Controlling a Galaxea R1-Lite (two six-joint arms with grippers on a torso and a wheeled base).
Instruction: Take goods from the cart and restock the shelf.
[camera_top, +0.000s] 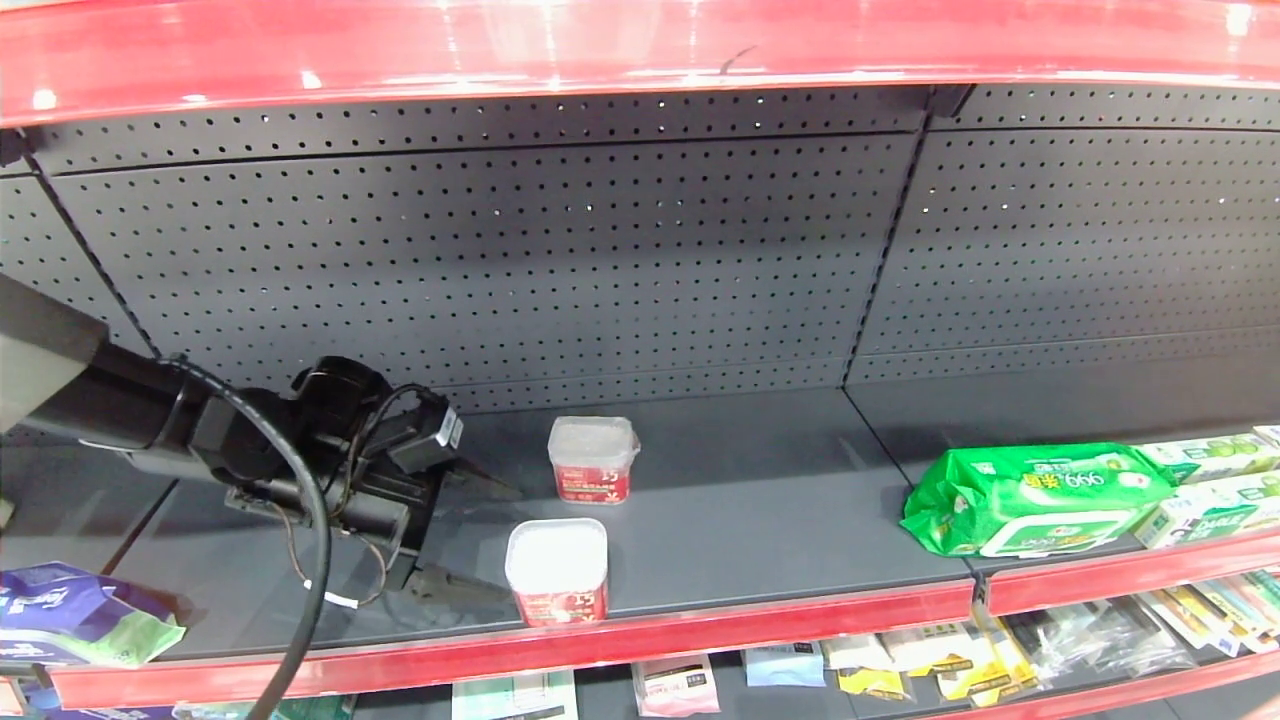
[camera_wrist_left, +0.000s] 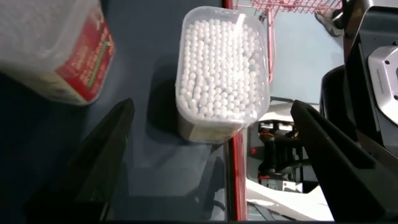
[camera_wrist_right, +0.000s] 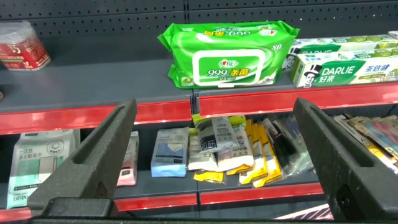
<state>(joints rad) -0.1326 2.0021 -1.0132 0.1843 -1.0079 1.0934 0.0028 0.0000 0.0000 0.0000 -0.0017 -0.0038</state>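
1. Grey steel shelf (camera_top: 760, 520) with a red front rail (camera_top: 700, 628) carries two clear, red-labelled cotton-swab tubs in the head view. The front tub (camera_top: 557, 570) stands upright just behind the rail, its long axis along the shelf edge. The rear tub (camera_top: 593, 458) stands farther back, apart from it. The left gripper (camera_top: 488, 538) lies low over the deck just beside the front tub, on the robot's left, pointing to the robot's right with its jaws spread. Its wrist housing and cable hide the deck behind. In the right bay a green wipes pack (camera_top: 1035, 497) lies flat, lengthwise along the edge. The toothpaste boxes (camera_top: 1210, 485) beside it and a blue packet (camera_top: 70, 610) at far left are cut off by the frame.

2. Left wrist view, from above: the front tub (camera_wrist_left: 224, 71) shows its lid packed with white swab heads, its long side parallel to the rail (camera_wrist_left: 235, 180). Its near end sits just ahead of the spread fingertips of the left gripper (camera_wrist_left: 211, 104). The rear tub (camera_wrist_left: 56, 50) and a pink wire basket (camera_wrist_left: 298, 9) are cropped.

3. Right wrist view: the right gripper (camera_wrist_right: 214, 102) hangs before the shelf front, jaws wide apart and holding nothing. The wipes pack (camera_wrist_right: 227, 53) faces out. A red-labelled tub (camera_wrist_right: 22, 46) is cut by the edge; which of the two it is cannot be told. Packets crowd the lower shelf, too small to make out.
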